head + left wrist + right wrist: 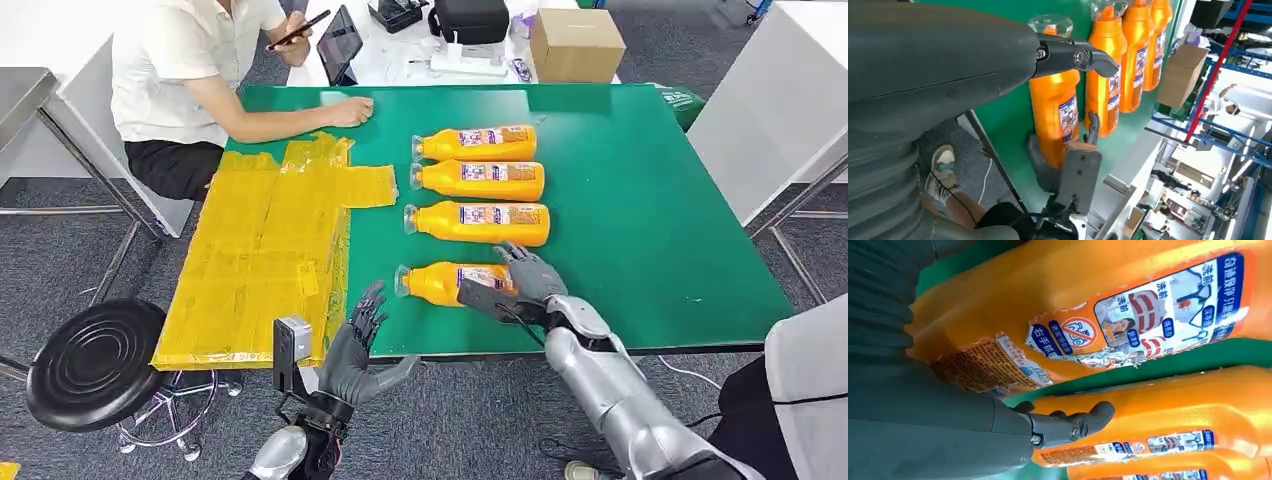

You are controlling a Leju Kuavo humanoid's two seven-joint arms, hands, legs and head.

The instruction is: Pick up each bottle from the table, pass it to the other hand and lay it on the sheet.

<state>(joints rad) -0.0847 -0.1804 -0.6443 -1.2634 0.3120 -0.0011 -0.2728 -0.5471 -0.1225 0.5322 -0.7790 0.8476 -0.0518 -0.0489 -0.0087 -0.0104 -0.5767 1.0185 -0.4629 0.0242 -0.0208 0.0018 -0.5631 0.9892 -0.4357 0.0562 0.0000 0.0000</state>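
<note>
Resting on the nearest bottle at lower centre of the head view, the right hand has its fingers draped over the bottle's label end while the bottle lies flat on the green counter; whether the fingers have closed fully around it I cannot tell. In the right wrist view the torn label of that bottle sits close against the hand. Three more bottles lie in a row above it in the head view, caps to the left: one, then another, then the farthest. The left hand hovers at the lower centre-left, off the counter's near edge, fingers spread and holding nothing. A yellow sheet covers the left part of the counter. A person's hand rests on the counter at upper left, and a black stool stands at lower left
</note>
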